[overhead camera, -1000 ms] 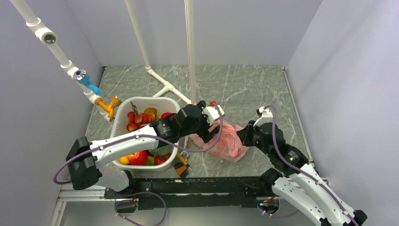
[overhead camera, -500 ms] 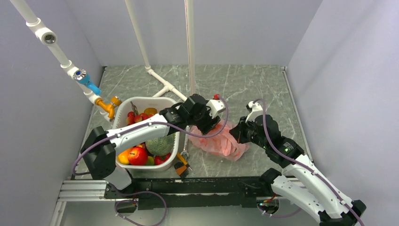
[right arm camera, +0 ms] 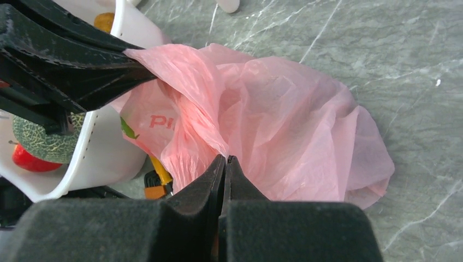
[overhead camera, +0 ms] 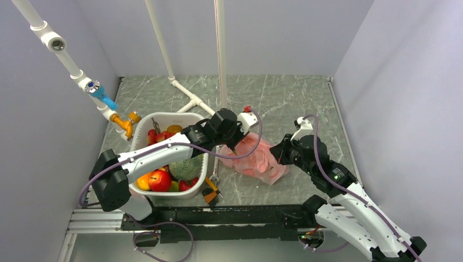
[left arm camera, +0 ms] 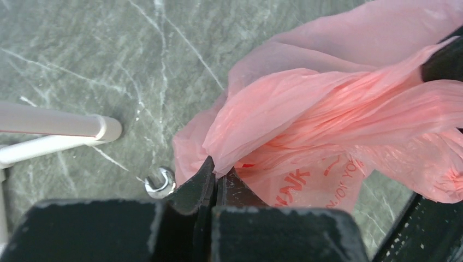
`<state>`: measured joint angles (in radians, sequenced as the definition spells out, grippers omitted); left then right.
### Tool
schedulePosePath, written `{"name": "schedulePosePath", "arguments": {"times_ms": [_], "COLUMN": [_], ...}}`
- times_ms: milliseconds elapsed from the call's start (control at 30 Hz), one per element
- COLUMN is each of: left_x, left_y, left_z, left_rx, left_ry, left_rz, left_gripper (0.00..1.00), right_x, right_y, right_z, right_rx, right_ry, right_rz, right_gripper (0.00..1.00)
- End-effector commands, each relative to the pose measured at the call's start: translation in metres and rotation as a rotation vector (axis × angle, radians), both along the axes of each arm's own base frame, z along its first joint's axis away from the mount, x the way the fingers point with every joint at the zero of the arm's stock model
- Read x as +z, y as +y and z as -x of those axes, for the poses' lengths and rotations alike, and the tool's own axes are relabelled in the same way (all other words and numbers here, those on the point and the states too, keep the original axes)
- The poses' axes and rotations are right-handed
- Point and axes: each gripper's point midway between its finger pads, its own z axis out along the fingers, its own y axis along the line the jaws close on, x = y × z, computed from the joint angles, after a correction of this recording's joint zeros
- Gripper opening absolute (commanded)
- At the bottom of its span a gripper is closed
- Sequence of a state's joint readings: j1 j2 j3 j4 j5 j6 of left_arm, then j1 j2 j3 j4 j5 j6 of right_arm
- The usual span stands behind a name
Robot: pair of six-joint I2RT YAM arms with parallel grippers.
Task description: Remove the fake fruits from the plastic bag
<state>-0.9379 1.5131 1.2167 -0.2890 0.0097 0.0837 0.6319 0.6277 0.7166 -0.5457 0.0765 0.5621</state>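
Note:
The pink plastic bag (overhead camera: pixel 256 158) lies crumpled on the grey marble table, right of the basket. My left gripper (overhead camera: pixel 236 143) is shut on a fold at the bag's left rear edge; the left wrist view shows the jaws (left arm camera: pixel 218 170) pinching thin pink film (left arm camera: pixel 327 109). At the bag's right side, my right gripper (overhead camera: pixel 279 155) is shut on another fold (right arm camera: pixel 225 159), and the bag (right arm camera: pixel 284 120) spreads out beyond it. The film is stretched a little between the two grips. The fake fruits are visible in the basket; the bag's folds and red print show.
A white basket (overhead camera: pixel 143 126) left of the bag holds a netted melon (overhead camera: pixel 185 166), a red apple (overhead camera: pixel 160 180) and other fruit. An orange-and-black tool (overhead camera: pixel 211 192) lies near the front edge. White pipes (overhead camera: pixel 188 98) and a vertical pole (overhead camera: pixel 220 54) stand behind. A small metal wrench (left arm camera: pixel 160 182) lies by the bag.
My left gripper went from open to shut, closing on the bag's left rear edge after shifting slightly back. The right arm moved slightly, still gripping the bag.

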Motion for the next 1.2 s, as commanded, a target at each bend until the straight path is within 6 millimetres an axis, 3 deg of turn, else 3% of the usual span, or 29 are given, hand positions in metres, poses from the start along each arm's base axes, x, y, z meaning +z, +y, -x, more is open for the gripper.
{"name": "schedulePosePath", "arguments": {"times_ms": [0, 100, 233, 400, 500, 700, 933, 967, 1033, 1133, 1167], "left_x": [0.035, 0.042, 0.050, 0.057, 0.061, 0.068, 0.069, 0.069, 0.070, 0.074, 0.075], "left_y": [0.017, 0.032, 0.048, 0.051, 0.049, 0.040, 0.036, 0.036, 0.035, 0.036, 0.036], "left_z": [-0.024, -0.034, -0.038, -0.036, -0.032, -0.021, -0.018, -0.017, -0.016, -0.013, -0.012], "left_rx": [0.150, 0.244, 0.325, 0.356, 0.333, 0.269, 0.240, 0.236, 0.228, 0.224, 0.225], "left_ry": [-0.108, -0.129, -0.175, -0.170, -0.166, -0.143, -0.137, -0.137, -0.138, -0.151, -0.158], "left_rz": [0.069, 0.085, 0.107, 0.156, 0.185, 0.231, 0.241, 0.243, 0.248, 0.252, 0.248], "left_gripper": [0.00, 0.00, 0.00, 0.00, 0.00, 0.00, 0.00, 0.00, 0.00, 0.00, 0.00], "right_x": [0.004, 0.001, -0.005, -0.016, -0.021, 0.015, 0.063, 0.063, 0.071, 0.063, 0.059], "right_y": [-0.015, -0.028, -0.062, -0.110, -0.128, -0.105, -0.077, -0.069, -0.058, -0.043, -0.047], "right_z": [-0.003, -0.006, -0.006, 0.013, 0.028, 0.033, 0.027, 0.022, 0.016, 0.003, -0.004], "right_rx": [-0.092, -0.194, -0.416, -0.680, -0.777, -0.531, -0.279, -0.237, -0.178, -0.126, -0.167], "right_ry": [-0.008, -0.011, -0.004, 0.012, 0.024, -0.122, -0.211, -0.192, -0.167, -0.098, -0.076], "right_rz": [0.001, -0.026, -0.074, -0.167, -0.266, -0.318, -0.112, -0.056, 0.017, 0.104, 0.134], "right_gripper": [0.00, 0.00, 0.00, 0.05, 0.15, 0.40, 0.63, 0.72, 0.76, 0.97, 0.99]}}
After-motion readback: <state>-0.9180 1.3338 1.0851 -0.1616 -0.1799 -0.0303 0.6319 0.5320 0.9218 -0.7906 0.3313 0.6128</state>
